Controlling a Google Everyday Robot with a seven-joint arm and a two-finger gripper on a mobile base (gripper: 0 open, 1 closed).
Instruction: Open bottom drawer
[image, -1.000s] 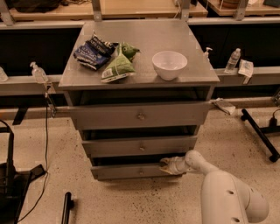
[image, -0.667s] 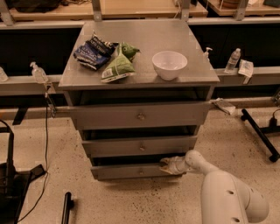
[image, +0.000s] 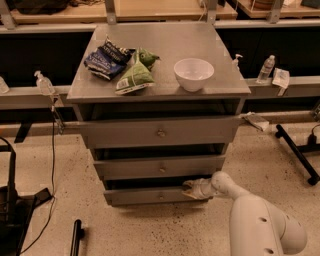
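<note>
gripper — low, right | against bottom drawer front — right end

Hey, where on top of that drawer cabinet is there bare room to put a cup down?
The cabinet top is bare along the back, behind the white bowl, and in the gap between the bowl and the green bag. The left front is crowded by the green bag and blue bag. The gripper is low, at the bottom drawer.
</note>
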